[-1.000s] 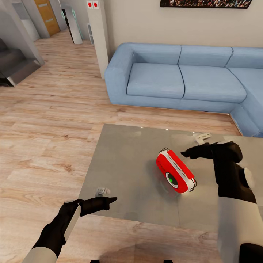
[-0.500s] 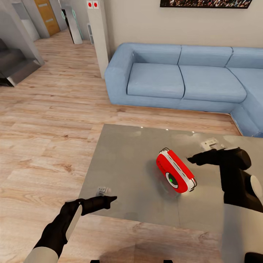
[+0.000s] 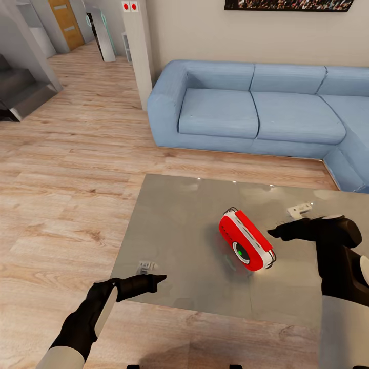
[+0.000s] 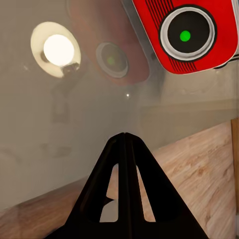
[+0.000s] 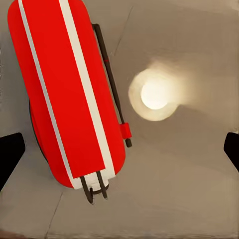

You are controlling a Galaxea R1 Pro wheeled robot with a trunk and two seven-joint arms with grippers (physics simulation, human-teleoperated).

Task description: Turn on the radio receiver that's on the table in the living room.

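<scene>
The small red radio receiver with white band (image 3: pixel 246 241) rests on the glossy grey tabletop (image 3: pixel 174 236), its dial lit green, no lettering legible. The left claw (image 3: pixel 156 279) is clenched empty; the right claw (image 3: pixel 274 233) is spread wide, just beside it.

left gripper (image 3: pixel 160 278) closed, right gripper (image 3: pixel 273 233) spread wide

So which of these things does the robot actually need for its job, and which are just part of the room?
Needed: radio receiver, the table beneath it, right gripper, left gripper.

Just around: blue sofa, wood floor, crowd photograph, stairs.
</scene>
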